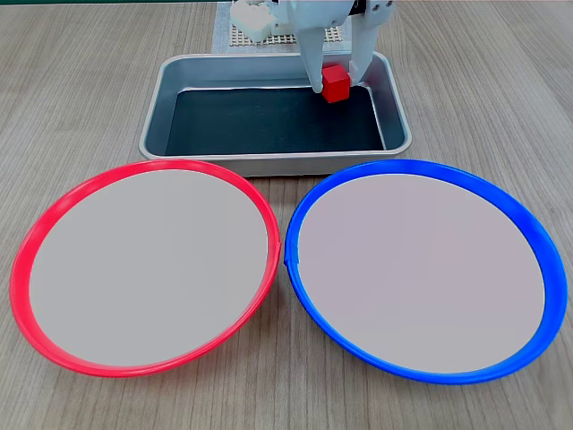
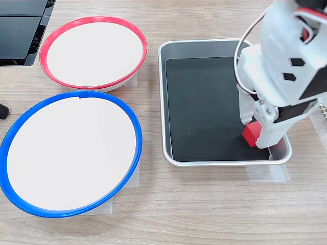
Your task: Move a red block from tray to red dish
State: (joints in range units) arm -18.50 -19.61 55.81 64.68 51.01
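The red block (image 1: pixel 336 83) is in the silver tray (image 1: pixel 179 76), at the far right corner of the black floor in the first exterior view. My white gripper (image 1: pixel 337 85) comes down over it with one finger on each side, both against the block's faces. In the second exterior view the gripper (image 2: pixel 257 135) covers only an edge of the block (image 2: pixel 249 135), which shows between the fingers near the tray wall (image 2: pixel 164 102). The red dish (image 1: pixel 36 233) lies in front of the tray at the first exterior view's left and holds nothing.
A blue-rimmed dish (image 1: pixel 537 242) lies beside the red dish, their rims almost touching. A white mesh pad (image 1: pixel 235 36) lies behind the tray. A black device (image 2: pixel 18 30) sits at the second exterior view's top left. All stands on a wooden table.
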